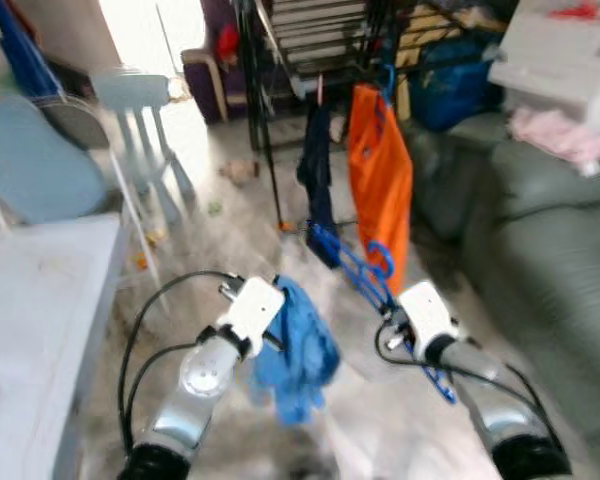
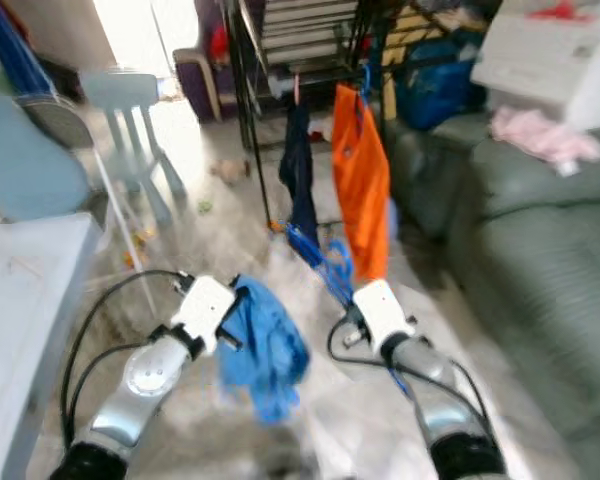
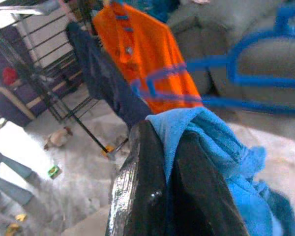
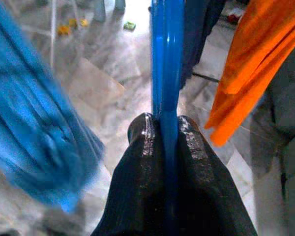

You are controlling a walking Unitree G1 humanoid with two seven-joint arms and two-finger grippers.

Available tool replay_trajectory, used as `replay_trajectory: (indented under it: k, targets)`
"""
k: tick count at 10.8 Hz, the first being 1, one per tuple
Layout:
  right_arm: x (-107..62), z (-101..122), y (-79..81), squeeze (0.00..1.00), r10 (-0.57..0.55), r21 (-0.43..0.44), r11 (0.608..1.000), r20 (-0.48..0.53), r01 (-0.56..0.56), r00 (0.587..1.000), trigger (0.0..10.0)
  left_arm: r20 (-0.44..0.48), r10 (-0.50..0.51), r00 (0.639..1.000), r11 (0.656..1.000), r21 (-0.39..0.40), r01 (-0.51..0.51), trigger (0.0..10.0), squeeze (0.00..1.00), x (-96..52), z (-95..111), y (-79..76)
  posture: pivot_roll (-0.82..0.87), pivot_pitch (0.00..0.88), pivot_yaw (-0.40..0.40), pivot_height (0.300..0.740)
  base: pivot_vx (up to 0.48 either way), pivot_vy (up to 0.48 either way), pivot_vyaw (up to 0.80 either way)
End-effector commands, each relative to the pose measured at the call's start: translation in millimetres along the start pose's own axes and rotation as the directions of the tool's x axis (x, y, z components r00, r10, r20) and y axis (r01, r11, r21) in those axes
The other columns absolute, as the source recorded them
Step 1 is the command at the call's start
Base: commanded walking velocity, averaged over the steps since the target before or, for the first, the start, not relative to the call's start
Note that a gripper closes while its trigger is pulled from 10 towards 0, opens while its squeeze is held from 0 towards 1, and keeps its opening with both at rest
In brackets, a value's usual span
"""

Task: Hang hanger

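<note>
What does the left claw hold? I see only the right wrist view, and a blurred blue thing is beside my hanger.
Observer: The left claw is shut on a light blue cloth, pinched at its top edge.
Operator: Where can the blue hanger go?
Observer: The blue hanger in the right claw points toward a black drying rack ahead; an orange shirt hangs there.
Operator: Anything on the right?
Observer: A grey-green sofa.
</note>
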State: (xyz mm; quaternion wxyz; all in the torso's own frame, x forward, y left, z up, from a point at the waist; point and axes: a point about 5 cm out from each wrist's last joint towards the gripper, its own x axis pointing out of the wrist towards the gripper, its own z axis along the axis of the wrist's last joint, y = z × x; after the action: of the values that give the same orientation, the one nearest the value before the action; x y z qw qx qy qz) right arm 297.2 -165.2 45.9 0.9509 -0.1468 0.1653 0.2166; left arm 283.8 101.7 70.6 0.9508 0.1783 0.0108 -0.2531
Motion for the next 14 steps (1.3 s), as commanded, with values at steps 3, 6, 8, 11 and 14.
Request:
replay_trajectory:
  k: [3,6,8,11,14]
  targets:
    - [0.4,3.5,-4.0,0.00,-0.010,-0.023,1.000,-0.003,0.010,1.000,10.0,0.033,-0.002,0.999,0.998,0.063,0.000,10.0,0.00,2.4,7.4,6.4,-0.09,0.000,0.075,0.740,0.000,0.000,0.00]
    - [-3.2,3.6,-23.5,0.00,-0.001,-0.062,0.998,-0.055,-0.002,0.999,10.0,0.071,0.020,0.997,0.971,0.238,-0.036,10.0,0.00,19.9,21.5,20.5,-0.09,0.000,0.077,0.740,0.000,0.000,0.00]
    - [-7.3,14.0,-41.2,0.00,0.051,-0.153,0.986,-0.067,-0.061,0.996,10.0,0.074,0.089,0.993,0.901,0.418,-0.112,10.0,0.00,46.0,40.6,53.0,-0.10,0.000,0.098,0.740,0.000,0.000,0.00]
    - [-12.2,31.9,-49.8,0.00,0.102,-0.194,0.975,-0.036,-0.107,0.994,10.0,0.086,0.269,0.959,0.840,0.465,-0.278,10.0,0.00,55.6,53.1,86.5,-0.12,0.000,0.127,0.740,0.000,0.000,0.00]
    - [-39.3,37.4,-64.7,0.00,0.293,-0.288,0.905,-0.112,-0.313,0.950,10.0,0.044,0.260,0.965,0.831,0.498,-0.247,10.0,0.00,60.3,43.3,83.8,-0.12,0.000,0.144,0.740,0.000,0.000,0.00]
